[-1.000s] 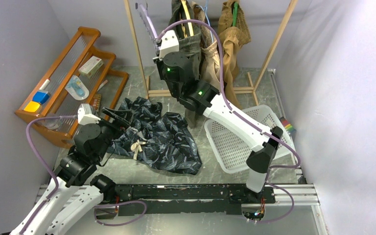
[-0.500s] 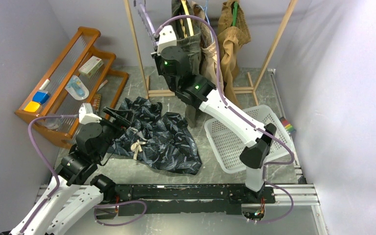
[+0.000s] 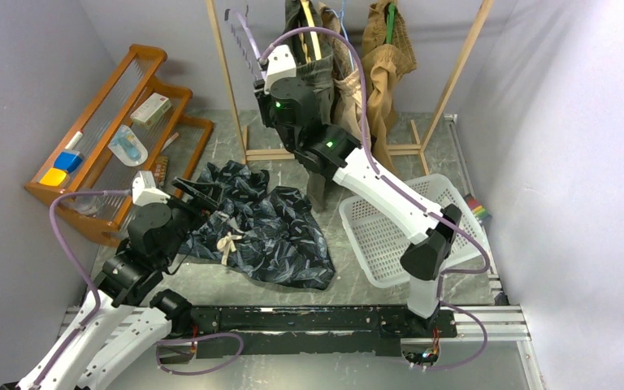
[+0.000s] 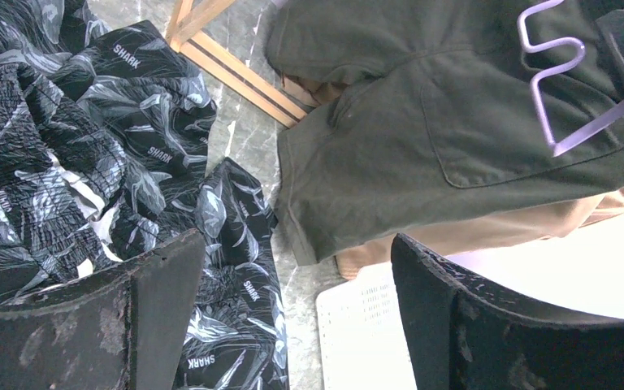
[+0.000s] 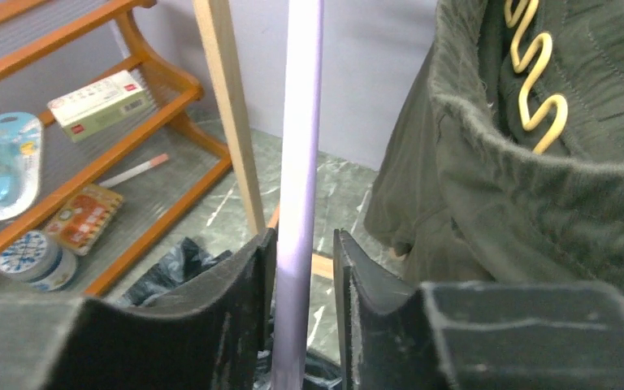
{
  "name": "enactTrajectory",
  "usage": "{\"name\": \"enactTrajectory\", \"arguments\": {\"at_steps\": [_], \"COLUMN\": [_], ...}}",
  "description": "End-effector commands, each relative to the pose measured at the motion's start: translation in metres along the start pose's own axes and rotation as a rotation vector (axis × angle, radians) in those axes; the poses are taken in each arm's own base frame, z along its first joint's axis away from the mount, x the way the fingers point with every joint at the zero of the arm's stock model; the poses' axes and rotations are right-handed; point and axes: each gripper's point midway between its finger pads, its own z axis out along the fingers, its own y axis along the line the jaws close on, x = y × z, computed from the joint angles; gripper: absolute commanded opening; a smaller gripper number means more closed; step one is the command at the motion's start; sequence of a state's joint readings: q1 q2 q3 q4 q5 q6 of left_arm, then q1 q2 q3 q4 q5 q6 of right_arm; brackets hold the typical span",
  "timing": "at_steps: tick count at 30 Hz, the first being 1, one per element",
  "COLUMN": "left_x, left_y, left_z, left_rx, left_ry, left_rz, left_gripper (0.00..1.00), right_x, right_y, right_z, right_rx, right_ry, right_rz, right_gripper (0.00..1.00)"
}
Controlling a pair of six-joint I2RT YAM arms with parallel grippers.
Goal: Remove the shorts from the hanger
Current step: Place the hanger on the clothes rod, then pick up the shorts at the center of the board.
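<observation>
Plenty of "SHARK" lettering on the navy shorts, heaped on the floor at 9 o'clock from the white basket. Olive shorts hung at 12, partly hidden behind the right arm. Labels on the shelf were unreadable. Left gripper gaped wide, empty; right gripper straddled the lilac hanger, couldn't tell if clamped.

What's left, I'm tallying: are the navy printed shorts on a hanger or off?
Off: the navy printed shorts lie crumpled on the table, away from the rack.
</observation>
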State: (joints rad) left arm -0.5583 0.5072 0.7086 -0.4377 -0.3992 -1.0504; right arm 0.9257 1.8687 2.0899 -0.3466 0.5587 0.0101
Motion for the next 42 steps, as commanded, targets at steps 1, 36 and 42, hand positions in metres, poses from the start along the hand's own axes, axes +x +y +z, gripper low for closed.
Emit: {"name": "enactTrajectory", "arguments": {"at_steps": [1,36,42], "left_x": [0.001,0.0,0.005], "left_y": [-0.005,0.042,0.058], "left_z": [0.003,0.006,0.01], "left_rx": [0.019,-0.188,-0.297], "left_ry": [0.001,-0.043,-0.027], "left_rz": [0.008,0.047,0.048], "left_gripper": [0.89,0.93,0.93], "right_x": [-0.019,0.219,0.27], "right_y": [-0.003,0.009,0.045], "right_z": [-0.02,-0.166,-0.175], "right_rx": [-0.054,-0.399,-0.518], "right_ry": [-0.04,0.383,0.503], "right_rz": [0.048,0.343,0.255], "right_gripper": [0.41,0.7,0.76]}}
